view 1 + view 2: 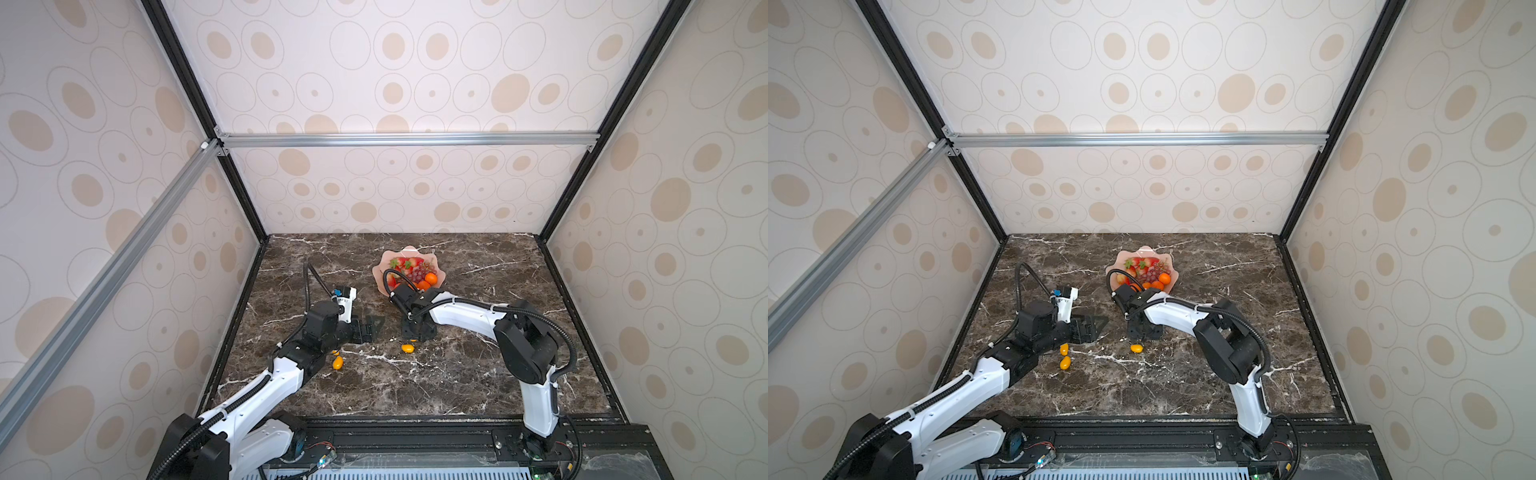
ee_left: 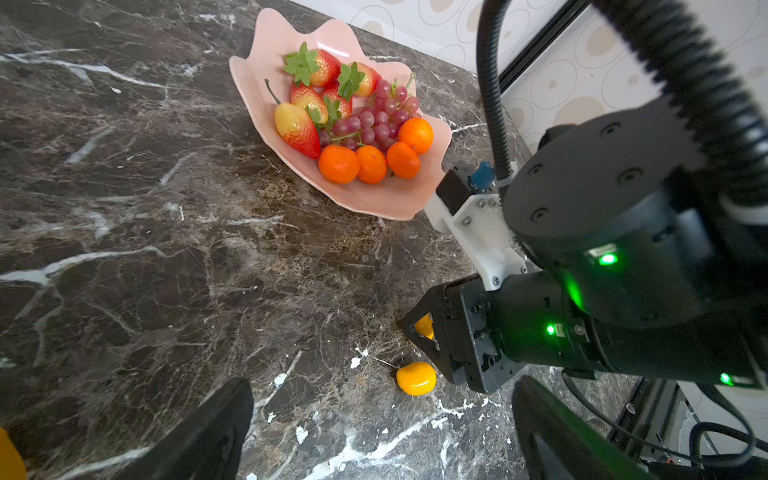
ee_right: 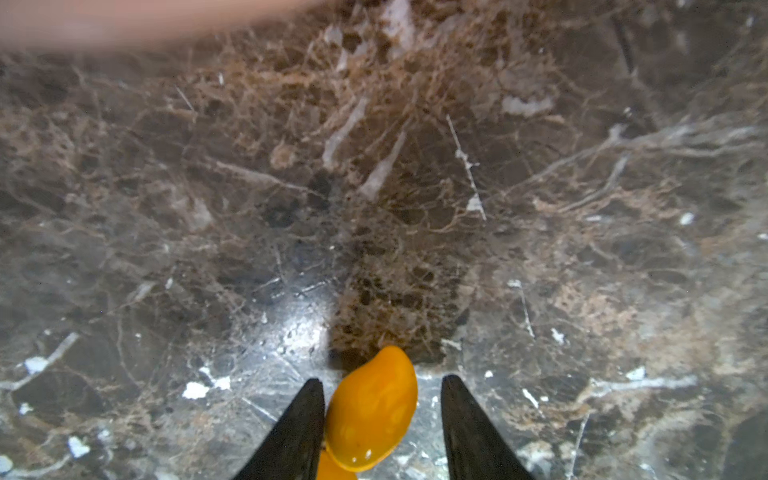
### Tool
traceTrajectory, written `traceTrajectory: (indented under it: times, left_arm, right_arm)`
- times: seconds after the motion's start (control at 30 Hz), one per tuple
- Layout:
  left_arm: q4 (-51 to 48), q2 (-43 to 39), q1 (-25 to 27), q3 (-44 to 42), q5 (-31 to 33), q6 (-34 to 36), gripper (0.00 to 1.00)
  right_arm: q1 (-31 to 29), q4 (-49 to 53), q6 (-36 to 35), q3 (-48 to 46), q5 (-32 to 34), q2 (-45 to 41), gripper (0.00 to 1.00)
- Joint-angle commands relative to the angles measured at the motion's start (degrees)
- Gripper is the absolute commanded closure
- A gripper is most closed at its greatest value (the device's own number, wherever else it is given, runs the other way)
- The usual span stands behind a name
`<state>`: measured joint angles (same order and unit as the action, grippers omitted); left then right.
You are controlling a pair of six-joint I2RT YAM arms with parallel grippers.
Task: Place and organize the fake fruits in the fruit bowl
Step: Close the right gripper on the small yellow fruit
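Observation:
The pink fruit bowl (image 1: 384, 261) stands at the back middle of the marble table and holds strawberries (image 2: 316, 66), a grape bunch (image 2: 378, 116) and tangerines (image 2: 338, 164). My right gripper (image 3: 382, 379) points down in front of the bowl, open around a small oval yellow-orange fruit (image 3: 372, 411). One finger (image 3: 299, 432) touches the fruit; a gap remains at the other. A second oval fruit (image 2: 416, 378) lies beside that gripper. My left gripper (image 2: 382, 436) hovers open and empty to its left. Two more oval fruits (image 1: 337, 363) lie by the left arm.
The right arm's wrist and cable (image 2: 623, 208) hang just in front of the bowl's near rim. Patterned walls with black frame posts (image 1: 552, 266) close the table on three sides. Bare marble (image 1: 478, 374) lies at the front middle and right.

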<state>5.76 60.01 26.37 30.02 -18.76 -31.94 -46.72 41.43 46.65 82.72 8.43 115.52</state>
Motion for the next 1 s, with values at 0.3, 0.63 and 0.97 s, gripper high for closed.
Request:
traceTrajectory:
  times: [0.3,0.63,0.97]
  left_arm:
    - [2.0,1.2,0.0,1.9,-0.2,-0.9,0.02]
    - [1.3,1.3,0.0,2.1,1.4,-1.5,0.02]
    - [-1.1,1.5,0.0,2.9,5.7,-2.9,0.02]
  right_arm:
    - [-0.3,1.6,0.0,1.3,0.7,2.2,0.56]
    - [-0.3,0.9,-0.2,0.6,0.1,2.2,0.66]
    - [-0.3,0.0,0.1,-1.1,-0.3,0.2,0.7]
